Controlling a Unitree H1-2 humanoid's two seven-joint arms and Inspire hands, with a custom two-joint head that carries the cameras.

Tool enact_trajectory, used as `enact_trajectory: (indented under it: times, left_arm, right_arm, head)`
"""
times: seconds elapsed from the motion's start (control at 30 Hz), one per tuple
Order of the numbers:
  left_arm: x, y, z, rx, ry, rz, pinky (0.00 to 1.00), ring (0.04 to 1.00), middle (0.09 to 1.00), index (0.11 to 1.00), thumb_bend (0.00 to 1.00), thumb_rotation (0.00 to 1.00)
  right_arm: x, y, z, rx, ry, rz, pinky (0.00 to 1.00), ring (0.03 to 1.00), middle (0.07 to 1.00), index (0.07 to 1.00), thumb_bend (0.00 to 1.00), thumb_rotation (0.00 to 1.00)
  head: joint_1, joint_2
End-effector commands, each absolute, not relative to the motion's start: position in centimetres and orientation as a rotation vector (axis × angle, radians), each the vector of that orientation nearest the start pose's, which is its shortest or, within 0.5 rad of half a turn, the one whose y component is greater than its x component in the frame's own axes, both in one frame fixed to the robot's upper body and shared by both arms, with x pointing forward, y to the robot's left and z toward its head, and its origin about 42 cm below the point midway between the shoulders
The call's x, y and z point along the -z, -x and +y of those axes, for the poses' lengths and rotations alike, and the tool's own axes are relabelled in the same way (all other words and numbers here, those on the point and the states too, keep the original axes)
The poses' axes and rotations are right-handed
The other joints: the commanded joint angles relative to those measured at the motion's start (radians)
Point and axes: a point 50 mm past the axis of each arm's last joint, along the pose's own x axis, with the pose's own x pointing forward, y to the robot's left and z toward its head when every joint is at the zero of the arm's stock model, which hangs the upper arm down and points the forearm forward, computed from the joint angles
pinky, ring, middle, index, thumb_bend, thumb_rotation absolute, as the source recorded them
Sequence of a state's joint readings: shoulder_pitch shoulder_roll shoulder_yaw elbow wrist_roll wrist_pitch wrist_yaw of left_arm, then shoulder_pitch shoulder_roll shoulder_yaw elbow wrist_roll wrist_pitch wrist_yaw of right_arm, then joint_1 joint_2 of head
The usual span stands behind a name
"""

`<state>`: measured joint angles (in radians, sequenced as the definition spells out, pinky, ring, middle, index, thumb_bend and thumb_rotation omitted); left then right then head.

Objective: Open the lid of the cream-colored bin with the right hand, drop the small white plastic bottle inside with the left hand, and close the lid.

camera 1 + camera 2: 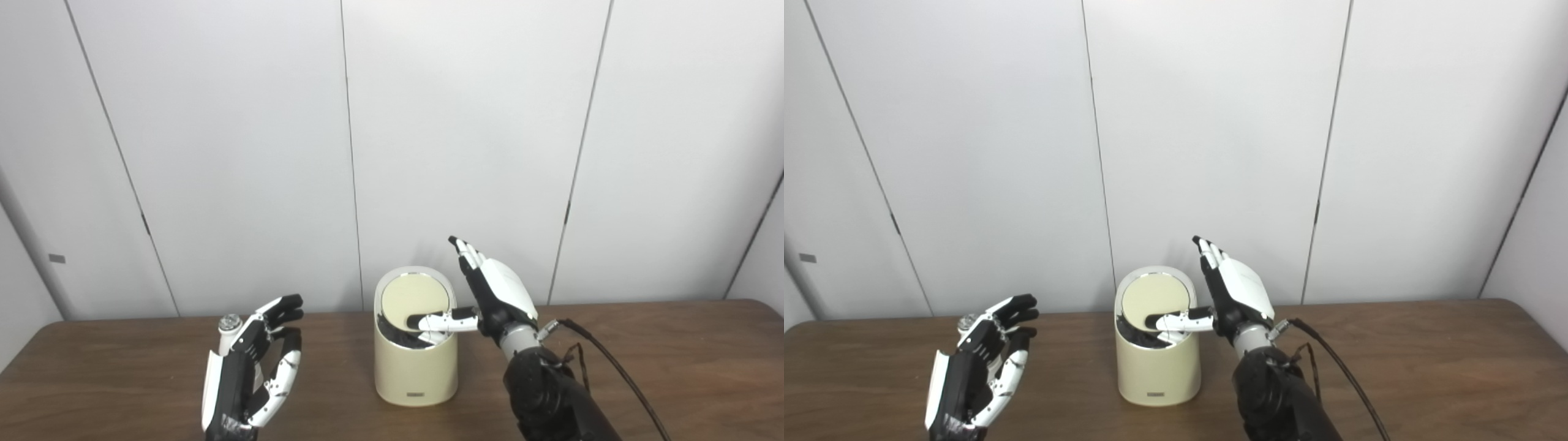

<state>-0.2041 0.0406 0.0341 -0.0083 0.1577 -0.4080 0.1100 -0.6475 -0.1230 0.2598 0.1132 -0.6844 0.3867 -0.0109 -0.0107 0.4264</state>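
The cream-colored bin (416, 373) stands on the table at the centre. Its round lid (411, 295) is tilted up at the back, with a dark gap showing at the front of the opening. My right hand (496, 294) is just right of the bin, fingers straight and pointing up, its thumb (438, 321) reaching left across the lower edge of the lid. The small white plastic bottle (228, 331) with a silvery cap stands at the left, partly hidden behind my left hand (254, 367). The left hand is open, fingers spread beside the bottle; I see no closed grip on it.
The brown wooden table (674, 367) runs across the whole width, with a white panelled wall close behind it. A black cable (618, 367) runs from my right wrist down over the table to the right.
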Motion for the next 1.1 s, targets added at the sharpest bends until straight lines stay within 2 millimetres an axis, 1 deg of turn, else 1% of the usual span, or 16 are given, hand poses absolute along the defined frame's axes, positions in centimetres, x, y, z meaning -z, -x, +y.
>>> enact_trajectory:
  times: [0.0, 0.07, 0.13, 0.27, 0.43, 0.53, 0.57, 0.63, 0.67, 0.73, 0.77, 0.8, 0.83, 0.9, 1.0, 1.07]
  left_arm:
    - [-20.4, -33.7, 21.5, -0.067, -0.152, -0.700, 0.66, 0.752, 0.781, 0.769, 0.25, 0.43]
    - [-20.5, -33.7, 21.5, -0.065, -0.148, -0.702, 0.66, 0.751, 0.781, 0.768, 0.25, 0.43]
    - [-20.5, -33.6, 21.5, -0.063, -0.146, -0.701, 0.66, 0.751, 0.782, 0.769, 0.25, 0.42]
    - [-20.5, -33.6, 21.5, -0.066, -0.151, -0.699, 0.67, 0.754, 0.782, 0.770, 0.25, 0.43]
    - [-20.5, -33.6, 21.5, -0.067, -0.147, -0.698, 0.66, 0.750, 0.779, 0.768, 0.25, 0.43]
    - [-20.5, -33.7, 21.5, -0.068, -0.150, -0.700, 0.66, 0.747, 0.777, 0.766, 0.25, 0.42]
    - [-20.5, -33.7, 21.5, -0.068, -0.151, -0.700, 0.66, 0.747, 0.776, 0.765, 0.25, 0.42]
    - [-20.5, -33.7, 21.4, -0.069, -0.154, -0.699, 0.66, 0.747, 0.777, 0.766, 0.25, 0.42]
    - [-20.5, -33.7, 21.4, -0.070, -0.155, -0.699, 0.66, 0.749, 0.778, 0.766, 0.25, 0.42]
    - [-20.5, -33.7, 21.4, -0.071, -0.153, -0.698, 0.66, 0.749, 0.777, 0.765, 0.25, 0.42]
    - [-20.5, -33.7, 21.4, -0.070, -0.151, -0.697, 0.66, 0.748, 0.776, 0.764, 0.25, 0.42]
    - [-20.5, -33.7, 21.4, -0.068, -0.149, -0.698, 0.66, 0.749, 0.778, 0.765, 0.25, 0.42]
    - [-20.5, -33.7, 21.4, -0.066, -0.147, -0.698, 0.66, 0.750, 0.778, 0.765, 0.25, 0.42]
    - [-20.5, -33.7, 21.5, -0.062, -0.147, -0.697, 0.66, 0.753, 0.781, 0.767, 0.25, 0.42]
    - [-20.5, -33.7, 21.5, -0.064, -0.150, -0.697, 0.66, 0.754, 0.782, 0.769, 0.25, 0.43]
    - [-20.5, -33.7, 21.5, -0.065, -0.151, -0.697, 0.66, 0.751, 0.780, 0.767, 0.25, 0.42]
  right_arm:
    - [-28.8, -44.9, -14.2, 0.028, 0.891, -0.323, 0.92, 1.000, 1.000, 0.988, 0.89, 0.11]
    - [-28.7, -44.9, -14.1, 0.029, 0.886, -0.328, 0.90, 1.000, 1.000, 0.984, 0.85, 0.05]
    - [-28.7, -44.9, -14.1, 0.033, 0.888, -0.336, 0.88, 0.999, 1.000, 0.978, 0.83, 0.03]
    - [-28.7, -44.6, -14.1, 0.031, 0.897, -0.352, 0.90, 0.992, 1.000, 0.974, 0.75, 0.03]
    - [-28.7, -44.5, -14.1, 0.026, 0.891, -0.353, 0.87, 0.987, 1.000, 0.966, 0.75, 0.00]
    - [-28.7, -44.5, -14.2, 0.025, 0.890, -0.357, 0.86, 0.983, 1.000, 0.961, 0.76, 0.01]
    - [-28.8, -44.5, -14.2, 0.024, 0.887, -0.354, 0.86, 0.983, 1.000, 0.962, 0.76, 0.04]
    - [-28.9, -44.6, -14.2, 0.024, 0.876, -0.349, 0.87, 0.988, 1.000, 0.970, 0.78, 0.21]
    - [-28.9, -44.6, -14.2, 0.022, 0.864, -0.347, 0.89, 0.991, 1.000, 0.975, 0.78, 0.36]
    - [-29.0, -44.6, -14.3, 0.019, 0.844, -0.345, 0.90, 0.995, 1.000, 0.980, 0.78, 0.56]
    - [-29.0, -44.5, -14.3, 0.010, 0.832, -0.346, 0.90, 0.995, 1.000, 0.982, 0.78, 0.62]
    - [-29.0, -44.5, -14.4, -0.006, 0.812, -0.348, 0.91, 0.998, 1.000, 0.989, 0.78, 0.75]
    - [-29.0, -44.5, -14.5, -0.017, 0.798, -0.350, 0.92, 1.000, 1.000, 0.995, 0.79, 0.83]
    - [-28.8, -44.4, -14.8, -0.062, 0.735, -0.361, 0.92, 1.000, 1.000, 0.999, 0.81, 0.92]
    - [-28.6, -44.4, -15.2, -0.094, 0.698, -0.380, 0.92, 0.997, 1.000, 1.000, 0.85, 0.98]
    - [-28.5, -44.4, -15.4, -0.101, 0.693, -0.390, 0.91, 0.993, 1.000, 0.999, 0.88, 1.00]
  head:
    - [-0.001, 0.001]
    - [0.000, 0.002]
    - [-0.002, 0.003]
    - [-0.002, 0.005]
    - [-0.002, 0.005]
    - [-0.002, 0.005]
    - [-0.002, 0.004]
    - [-0.002, 0.004]
    - [-0.002, 0.004]
    - [-0.002, 0.004]
    - [-0.002, 0.003]
    - [-0.003, 0.003]
    - [-0.003, 0.003]
    - [-0.004, 0.001]
    - [-0.005, 0.003]
    - [-0.005, 0.003]
